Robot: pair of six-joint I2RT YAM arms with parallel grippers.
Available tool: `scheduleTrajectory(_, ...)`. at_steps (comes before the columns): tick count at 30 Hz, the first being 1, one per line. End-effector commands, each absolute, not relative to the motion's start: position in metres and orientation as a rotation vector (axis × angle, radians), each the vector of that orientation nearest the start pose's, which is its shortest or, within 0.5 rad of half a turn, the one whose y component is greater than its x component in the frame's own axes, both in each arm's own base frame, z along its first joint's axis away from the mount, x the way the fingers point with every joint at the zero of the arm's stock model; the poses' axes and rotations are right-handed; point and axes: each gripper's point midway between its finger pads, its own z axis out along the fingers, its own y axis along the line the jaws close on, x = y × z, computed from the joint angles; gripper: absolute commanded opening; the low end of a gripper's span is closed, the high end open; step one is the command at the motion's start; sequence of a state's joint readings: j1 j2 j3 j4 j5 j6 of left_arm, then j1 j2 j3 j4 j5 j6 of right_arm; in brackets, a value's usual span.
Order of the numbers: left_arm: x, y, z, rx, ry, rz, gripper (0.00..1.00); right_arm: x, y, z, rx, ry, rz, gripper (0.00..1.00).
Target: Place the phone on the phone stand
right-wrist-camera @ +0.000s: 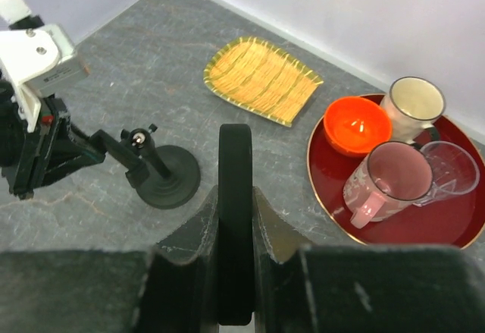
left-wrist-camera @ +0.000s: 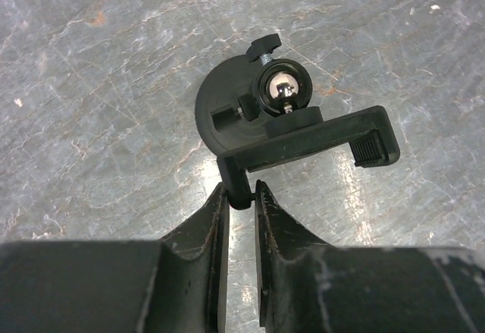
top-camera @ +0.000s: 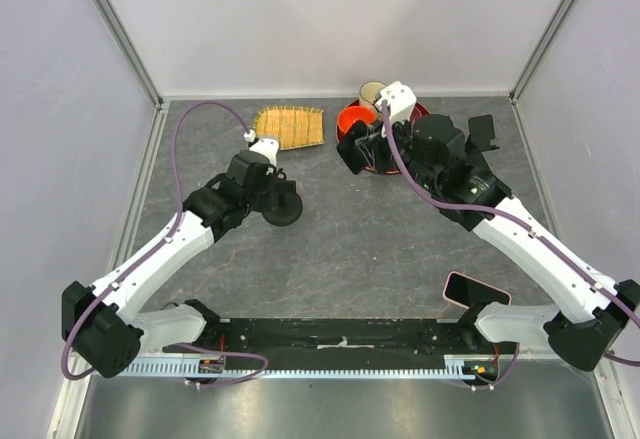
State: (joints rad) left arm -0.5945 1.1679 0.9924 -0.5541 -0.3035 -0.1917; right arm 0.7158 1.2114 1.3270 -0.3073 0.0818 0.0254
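The black phone stand stands on its round disc base on the grey table, with a shiny ball joint and a clamp-like holder plate on top. My left gripper is shut on the end of the holder plate's arm. The stand also shows in the top view and the right wrist view. My right gripper is shut on a black phone, held edge-on above the table to the right of the stand, near the red tray. In the top view this phone sits at the right gripper's tip.
A red tray holds an orange bowl, a white mug, a pink mug and a clear cup. A bamboo mat lies at the back. A pink phone lies front right. A small black object stands back right.
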Motion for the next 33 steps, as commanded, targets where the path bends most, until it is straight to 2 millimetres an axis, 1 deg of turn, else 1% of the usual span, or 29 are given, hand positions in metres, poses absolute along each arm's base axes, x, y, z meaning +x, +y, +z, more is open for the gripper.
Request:
scheduleTrajectory(1, 0.294, -0.156, 0.207, 0.473, 2.123, -0.154, 0.02, 0.303, 0.272, 0.391, -0.625, 1.602, 0.572, 0.0)
scheduleTrajectory(3, 0.287, -0.168, 0.215, 0.543, 2.074, -0.245, 0.02, 0.3, 0.276, 0.389, -0.672, 1.599, 0.578, 0.0)
scheduleTrajectory(5, 0.281, -0.172, 0.225, 0.615, 2.01, -0.283, 0.02, 0.295, 0.278, 0.389, -0.706, 1.587, 0.596, 0.0)
scheduleTrajectory(6, 0.275, -0.179, 0.226, 0.668, 1.99, -0.337, 0.02, 0.291, 0.277, 0.39, -0.717, 1.578, 0.604, 0.0)
scheduleTrajectory(7, 0.273, -0.18, 0.226, 0.713, 1.971, -0.338, 0.02, 0.286, 0.279, 0.391, -0.746, 1.564, 0.624, 0.0)
scheduleTrajectory(9, 0.268, -0.183, 0.22, 0.782, 1.971, -0.354, 0.02, 0.281, 0.278, 0.391, -0.774, 1.548, 0.623, 0.0)
scheduleTrajectory(11, 0.265, -0.188, 0.217, 0.809, 1.969, -0.387, 0.02, 0.278, 0.279, 0.39, -0.797, 1.542, 0.627, 0.0)
scheduleTrajectory(15, 0.262, -0.193, 0.211, 0.825, 1.963, -0.432, 0.02, 0.271, 0.281, 0.386, -0.85, 1.529, 0.643, 0.0)
scheduleTrajectory(16, 0.261, -0.194, 0.21, 0.826, 1.966, -0.44, 0.04, 0.271, 0.281, 0.387, -0.852, 1.526, 0.643, 0.0)
scheduleTrajectory(17, 0.26, -0.194, 0.208, 0.825, 1.97, -0.443, 0.12, 0.269, 0.282, 0.387, -0.862, 1.522, 0.653, 0.0)
scheduleTrajectory(18, 0.259, -0.194, 0.209, 0.813, 1.971, -0.452, 0.17, 0.267, 0.282, 0.388, -0.866, 1.515, 0.659, 0.0)
scheduleTrajectory(19, 0.257, -0.193, 0.205, 0.809, 1.983, -0.454, 0.25, 0.266, 0.283, 0.387, -0.869, 1.515, 0.663, 0.0)
scheduleTrajectory(20, 0.256, -0.192, 0.205, 0.801, 1.987, -0.454, 0.36, 0.265, 0.283, 0.389, -0.873, 1.508, 0.67, 0.0)
scheduleTrajectory(23, 0.252, -0.187, 0.207, 0.761, 2.0, -0.455, 0.44, 0.261, 0.287, 0.391, -0.889, 1.5, 0.696, 0.0)
scheduleTrajectory(27, 0.25, -0.179, 0.216, 0.678, 2.025, -0.44, 0.44, 0.261, 0.289, 0.39, -0.895, 1.507, 0.707, 0.0)
scheduleTrajectory(29, 0.249, -0.176, 0.222, 0.652, 2.012, -0.436, 0.4, 0.26, 0.289, 0.391, -0.893, 1.507, 0.711, 0.0)
scheduleTrajectory(31, 0.248, -0.175, 0.222, 0.65, 2.004, -0.436, 0.36, 0.258, 0.288, 0.393, -0.898, 1.499, 0.716, 0.0)
scheduleTrajectory(33, 0.244, -0.177, 0.224, 0.632, 2.004, -0.468, 0.36, 0.258, 0.289, 0.395, -0.896, 1.496, 0.72, 0.0)
